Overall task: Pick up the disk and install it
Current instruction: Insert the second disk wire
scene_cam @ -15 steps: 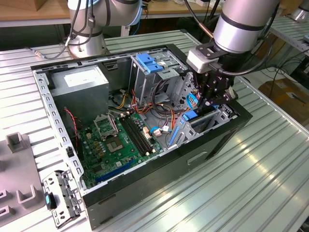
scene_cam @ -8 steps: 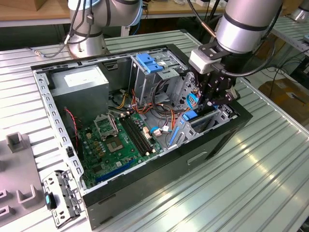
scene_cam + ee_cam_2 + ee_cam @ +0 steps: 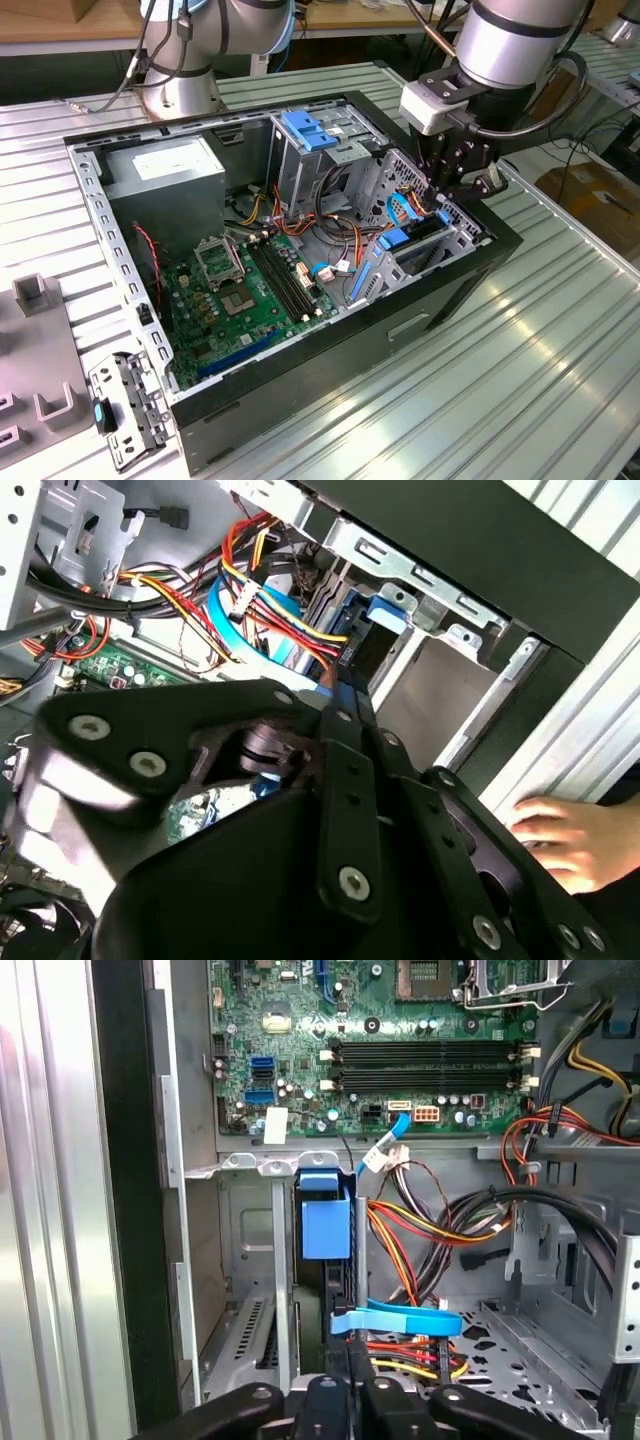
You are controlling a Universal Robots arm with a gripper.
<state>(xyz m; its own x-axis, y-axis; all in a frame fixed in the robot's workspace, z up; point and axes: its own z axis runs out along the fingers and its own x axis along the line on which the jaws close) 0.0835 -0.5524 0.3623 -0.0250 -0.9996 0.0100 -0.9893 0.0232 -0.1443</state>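
Ribbed aluminium bench (image 3: 560, 330) under an open PC case (image 3: 300, 380), lab clutter behind. From my remote seat, the disk (image 3: 412, 243) sits edge-up in the drive bay (image 3: 455, 240) at the case's front corner, its blue carrier showing; in the first wrist view the carrier's blue tab (image 3: 326, 1215) stands in the bay slot. Gripper (image 3: 455, 180) is right above the disk; fingers (image 3: 345, 1400) look nearly together around the carrier's top edge, but I can't tell if they actually grip. Blue SATA cable (image 3: 400, 1318) and the red-yellow power wires (image 3: 400, 1230) crowd beside the disk. A person's hand (image 3: 565, 840) rests outside the case wall. My judgement: push straight down along the bay rails, no tilt, keep the cables clear.
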